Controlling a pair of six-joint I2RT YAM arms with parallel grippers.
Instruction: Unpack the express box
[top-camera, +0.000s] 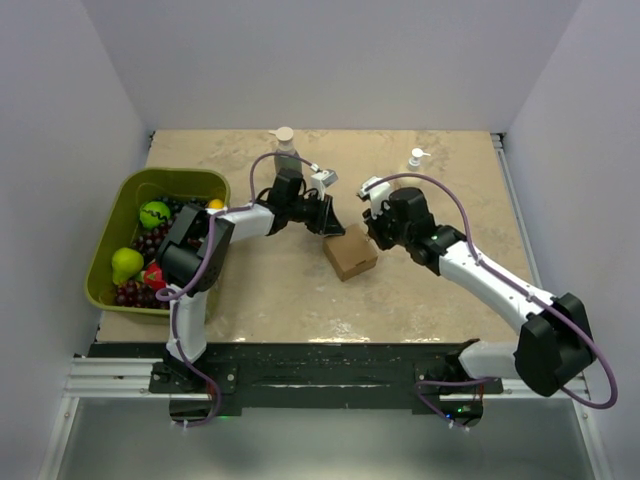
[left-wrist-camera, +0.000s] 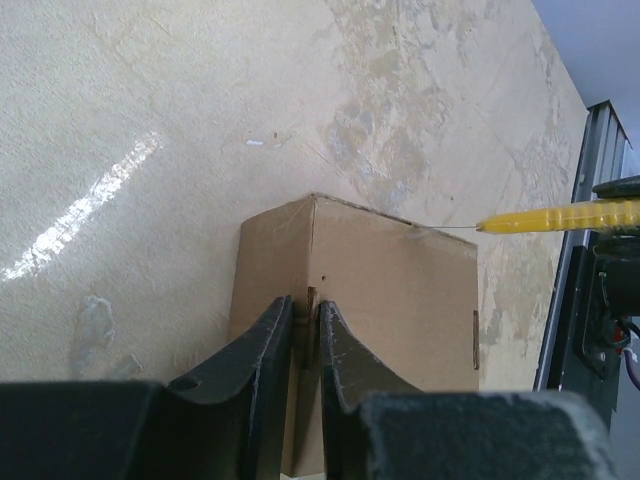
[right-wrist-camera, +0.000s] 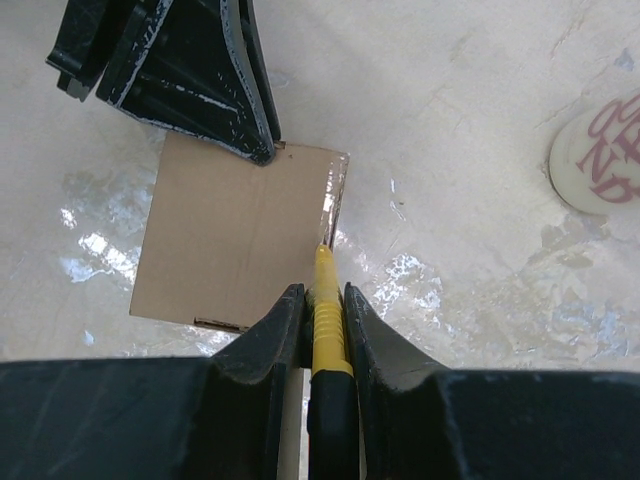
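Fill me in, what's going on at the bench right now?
Both arms are working on the express box. The left gripper is pinched at the box's far edge, apparently steadying it. The right gripper holds a yellow cutter, with its tip at the taped edge of the box. The box looks closed and nothing has been taken out. The green bin sits off to the left.

Cannot read the red lettering on the bottle (right-wrist-camera: 600, 150), cropped by the right wrist view's edge. Cannot see the near end of the box (left-wrist-camera: 390, 300) behind the left gripper (left-wrist-camera: 305, 300).
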